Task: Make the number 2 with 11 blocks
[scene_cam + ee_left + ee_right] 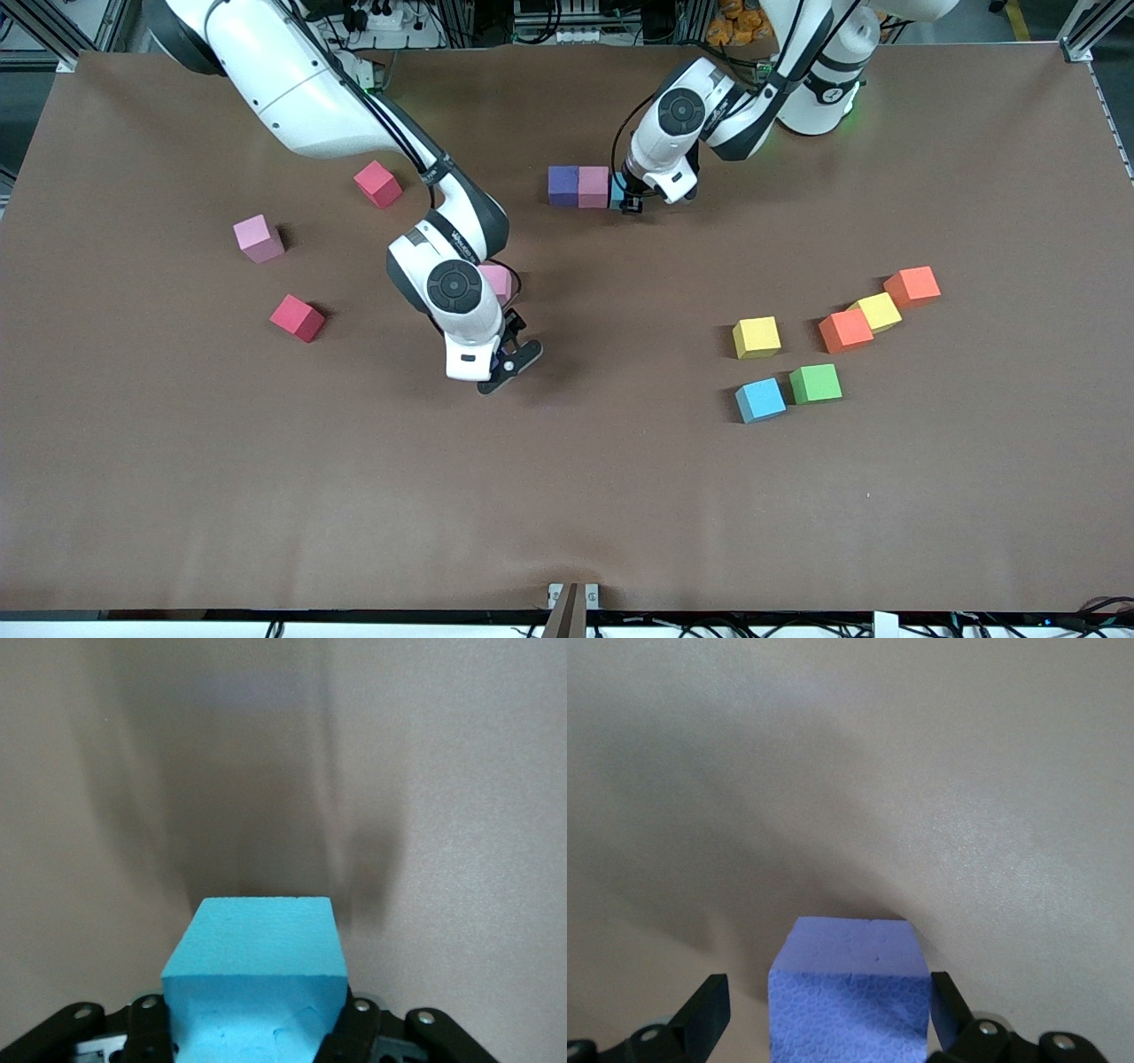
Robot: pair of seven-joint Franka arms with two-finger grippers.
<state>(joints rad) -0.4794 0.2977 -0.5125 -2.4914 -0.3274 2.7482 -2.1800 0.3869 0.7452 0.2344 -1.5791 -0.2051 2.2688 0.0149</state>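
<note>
Front view: left hand (pixel 631 206) clamped on light blue block (pixel 617 190), set beside pink block (pixel 594 186) & purple block (pixel 563 185); right hand (pixel 512 359) fingers apart around a purple block (pixel 850 992) on surface (pixel 567 496)

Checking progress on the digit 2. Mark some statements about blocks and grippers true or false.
1. The left gripper is shut on a light blue block. True.
2. That block sits beside a pink block. True.
3. The green block sits beside a red block. False: its neighbour is another light blue block.
4. The right gripper has its jaws shut on a purple block. False: they stand open around it.
</note>
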